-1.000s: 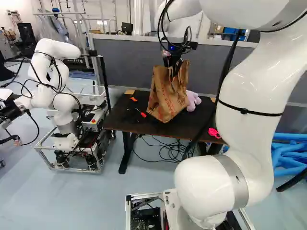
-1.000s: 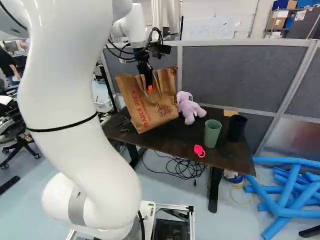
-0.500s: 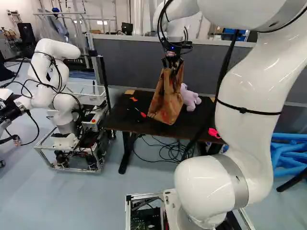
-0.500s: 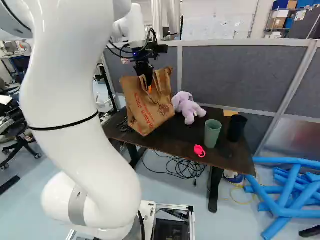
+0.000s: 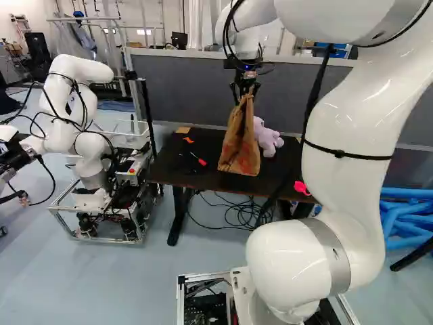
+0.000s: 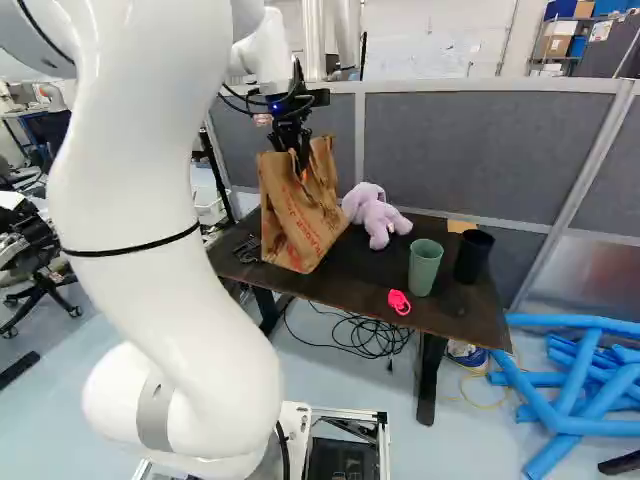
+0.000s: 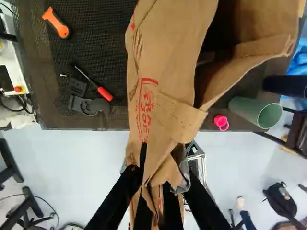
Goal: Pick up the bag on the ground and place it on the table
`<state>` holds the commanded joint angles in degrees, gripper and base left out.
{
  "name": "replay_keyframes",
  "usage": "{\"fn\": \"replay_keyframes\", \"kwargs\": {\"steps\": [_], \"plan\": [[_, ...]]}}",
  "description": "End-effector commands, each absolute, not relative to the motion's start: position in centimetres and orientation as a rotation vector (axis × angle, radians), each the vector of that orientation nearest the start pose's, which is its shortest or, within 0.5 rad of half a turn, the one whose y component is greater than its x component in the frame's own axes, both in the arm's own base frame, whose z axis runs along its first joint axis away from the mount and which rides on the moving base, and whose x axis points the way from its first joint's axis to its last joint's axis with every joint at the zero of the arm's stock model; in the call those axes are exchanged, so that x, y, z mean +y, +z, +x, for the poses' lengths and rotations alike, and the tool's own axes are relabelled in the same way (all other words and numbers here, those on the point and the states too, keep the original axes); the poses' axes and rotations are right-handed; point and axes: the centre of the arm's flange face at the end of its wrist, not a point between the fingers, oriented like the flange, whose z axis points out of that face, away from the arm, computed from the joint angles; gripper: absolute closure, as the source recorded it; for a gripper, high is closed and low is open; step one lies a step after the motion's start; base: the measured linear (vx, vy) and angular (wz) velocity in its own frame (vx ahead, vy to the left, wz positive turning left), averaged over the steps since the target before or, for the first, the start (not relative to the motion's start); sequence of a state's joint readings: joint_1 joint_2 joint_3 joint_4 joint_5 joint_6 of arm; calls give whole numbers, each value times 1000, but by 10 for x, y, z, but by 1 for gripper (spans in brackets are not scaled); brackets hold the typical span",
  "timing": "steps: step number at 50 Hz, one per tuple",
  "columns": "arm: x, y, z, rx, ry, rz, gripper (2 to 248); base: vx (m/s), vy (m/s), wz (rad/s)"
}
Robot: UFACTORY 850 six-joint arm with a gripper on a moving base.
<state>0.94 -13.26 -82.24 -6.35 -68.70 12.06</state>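
Observation:
My gripper (image 5: 245, 93) is over the dark table (image 6: 385, 292), above the brown paper bag (image 6: 296, 222). In the wrist view the gripper (image 7: 162, 184) is shut on the bag's crumpled top edge, with folds of paper between its two fingers. The bag (image 5: 239, 150) hangs below, fairly upright, its mouth partly open on one side. Its bottom is at the table top near the front edge; whether it bears on the table I cannot tell.
A lilac plush toy (image 6: 376, 215) lies close beside the bag. Also on the table are a green cup (image 6: 425, 266), a black cup (image 6: 473, 256), a pink item (image 6: 399, 302) and a red screwdriver (image 7: 100, 91). Another robot (image 5: 84, 135) stands at the left; a grey partition (image 6: 470, 150) rises behind.
The bag has turned with the gripper and swung more upright, showing a narrower side in the left base view. The arm has shifted slightly; the base has stayed put.

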Motion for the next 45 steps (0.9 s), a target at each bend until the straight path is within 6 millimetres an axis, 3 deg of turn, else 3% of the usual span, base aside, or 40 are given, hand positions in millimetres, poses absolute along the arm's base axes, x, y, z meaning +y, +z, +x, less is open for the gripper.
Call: {"fn": "replay_keyframes", "kwargs": {"steps": [21, 45], "plan": [[-3, 642, 566, -102, -2, -3269, 229, 0, 0, 0], [-4, 643, 591, -143, -3, -3286, 229, 0, 0, 0]]}}
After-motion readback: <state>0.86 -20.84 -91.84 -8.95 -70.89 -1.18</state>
